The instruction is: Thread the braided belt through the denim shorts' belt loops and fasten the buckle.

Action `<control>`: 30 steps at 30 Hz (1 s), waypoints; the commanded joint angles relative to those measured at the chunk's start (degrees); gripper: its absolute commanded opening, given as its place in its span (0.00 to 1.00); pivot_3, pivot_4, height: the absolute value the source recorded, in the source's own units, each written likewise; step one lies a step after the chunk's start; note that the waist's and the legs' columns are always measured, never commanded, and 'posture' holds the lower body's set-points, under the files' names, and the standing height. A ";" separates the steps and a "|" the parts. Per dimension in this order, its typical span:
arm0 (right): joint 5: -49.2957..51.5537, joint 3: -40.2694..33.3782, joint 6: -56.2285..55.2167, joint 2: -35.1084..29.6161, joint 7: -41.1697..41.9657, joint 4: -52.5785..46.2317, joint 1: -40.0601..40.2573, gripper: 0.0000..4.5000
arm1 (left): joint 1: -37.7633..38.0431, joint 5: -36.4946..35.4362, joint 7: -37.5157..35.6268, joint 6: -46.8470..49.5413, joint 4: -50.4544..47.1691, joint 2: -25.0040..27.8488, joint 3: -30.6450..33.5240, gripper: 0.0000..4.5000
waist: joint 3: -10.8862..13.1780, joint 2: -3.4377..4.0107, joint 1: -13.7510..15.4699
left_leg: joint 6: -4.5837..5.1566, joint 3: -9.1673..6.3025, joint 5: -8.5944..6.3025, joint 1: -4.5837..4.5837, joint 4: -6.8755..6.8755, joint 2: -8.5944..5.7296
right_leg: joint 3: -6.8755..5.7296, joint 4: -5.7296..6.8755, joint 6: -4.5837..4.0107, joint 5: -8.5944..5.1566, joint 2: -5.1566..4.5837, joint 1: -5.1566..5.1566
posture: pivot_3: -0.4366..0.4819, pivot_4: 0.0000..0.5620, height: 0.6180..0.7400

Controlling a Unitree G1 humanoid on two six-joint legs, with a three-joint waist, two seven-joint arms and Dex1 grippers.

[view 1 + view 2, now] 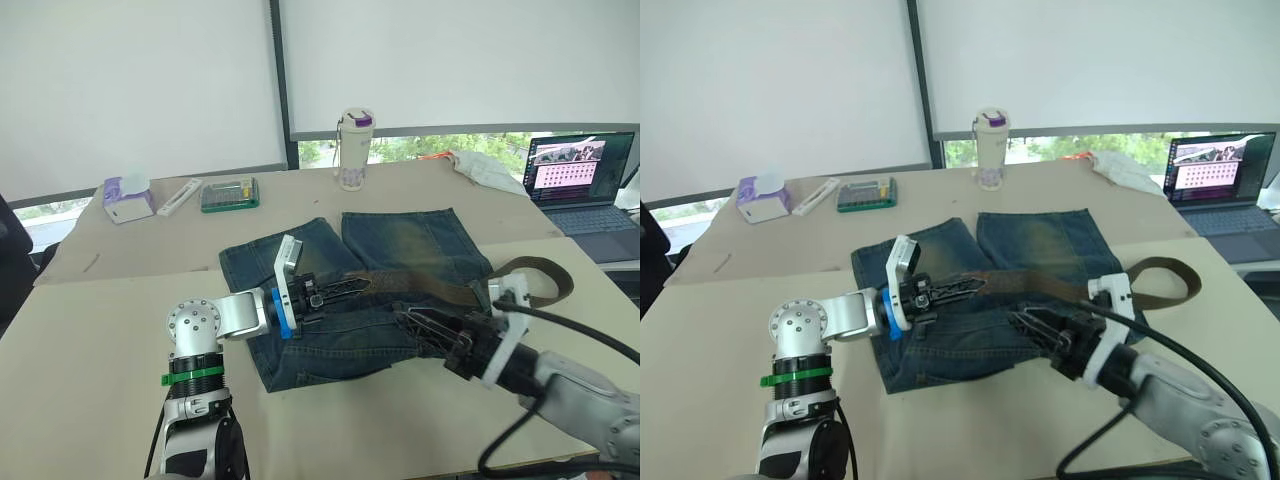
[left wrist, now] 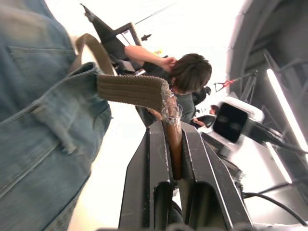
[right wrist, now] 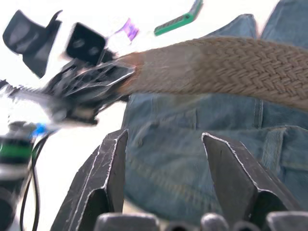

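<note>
The denim shorts (image 1: 400, 245) lie flat on the table, waistband toward me. The braided belt (image 1: 420, 288) runs across the waistband and curls into a loop (image 1: 545, 268) at the right; its buckle is hidden. My left gripper (image 1: 352, 285) is shut on the belt's reddish tip (image 2: 171, 125), holding it just above the waistband. In the left wrist view the strap comes out of a fold of denim (image 2: 91, 72). My right gripper (image 1: 408, 318) hovers open low over the waistband, beneath the raised strap (image 3: 231, 62), with nothing between its fingers.
At the table's far side stand a white bottle with a purple lid (image 1: 354, 148), a green case (image 1: 230, 193), a white flat item (image 1: 178, 196) and a tissue pack (image 1: 128, 198). A laptop (image 1: 585, 178) sits at the right. A person (image 2: 187, 77) is behind.
</note>
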 commanded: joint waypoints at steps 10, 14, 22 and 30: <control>6.19 2.54 -9.28 3.61 -5.47 2.74 -4.26 0.43 | 0.07 -2.37 -1.83 0.10 -2.43 2.83 -4.43 0.00 | -0.22 0.35 -0.06 | -0.01 -0.01 0.02 -0.03 0.00 -0.03 | 0.00 0.01 -0.01 0.01 0.01 -0.04 | 0.48 0.27 1.00; 5.32 4.14 -9.02 2.06 -5.00 3.03 -5.12 0.13 | 0.25 -2.27 -2.37 -0.71 -2.92 3.14 -5.55 0.00 | -0.23 0.37 -0.09 | -0.01 -0.01 0.02 -0.03 0.00 -0.03 | 0.00 0.01 -0.01 0.01 0.02 -0.04 | 0.48 0.27 1.00; 1.64 4.38 -8.76 -2.85 -4.45 3.55 -5.20 0.00 | 2.34 3.26 -7.50 -7.64 -7.73 6.92 -13.04 0.18 | -0.23 0.37 -0.05 | -0.01 0.00 0.02 -0.04 -0.01 -0.03 | 0.00 0.00 -0.01 0.00 0.02 -0.04 | 0.48 0.27 1.00; -12.48 2.26 -5.88 -15.76 0.87 11.13 -2.80 0.00 | 5.48 23.86 -27.55 -33.84 -15.56 20.39 -31.84 0.76 | -0.19 0.31 0.10 | 0.00 0.09 0.02 0.00 -0.06 -0.03 | 0.00 -0.13 -0.06 -0.01 0.02 0.06 | 0.48 0.27 1.00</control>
